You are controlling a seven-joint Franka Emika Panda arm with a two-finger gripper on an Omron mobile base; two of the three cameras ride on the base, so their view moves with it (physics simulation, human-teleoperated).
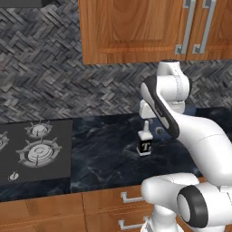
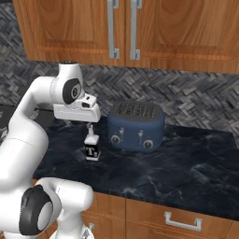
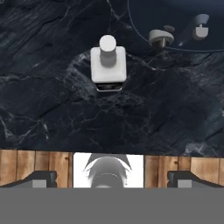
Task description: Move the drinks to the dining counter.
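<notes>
My claw (image 2: 88, 127) hangs above the square bottle (image 2: 92, 148), and its jaws are spread wide with nothing between them; in my hand view the two dark fingertips (image 3: 41, 178) sit far apart at the bottom corners. From the left, my own forearm covers most of the claw, so I see little of it there. The bottle (image 1: 145, 144) stands upright on the black marble worktop (image 2: 186, 172), its white cap (image 3: 107, 44) pointing straight up at my hand. From above I cannot read its label, though the white "T" shows from both base views. Just beside the bottle sits the blue toaster (image 2: 136, 125); in my hand view it is cut off at the top right, with only its rounded edge and a couple of knobs (image 3: 158, 37) showing. The stove (image 1: 34, 149) lies well apart, cropped at the frame's left side. Wooden cupboards (image 2: 135, 28) hang overhead, cut off at the top.
</notes>
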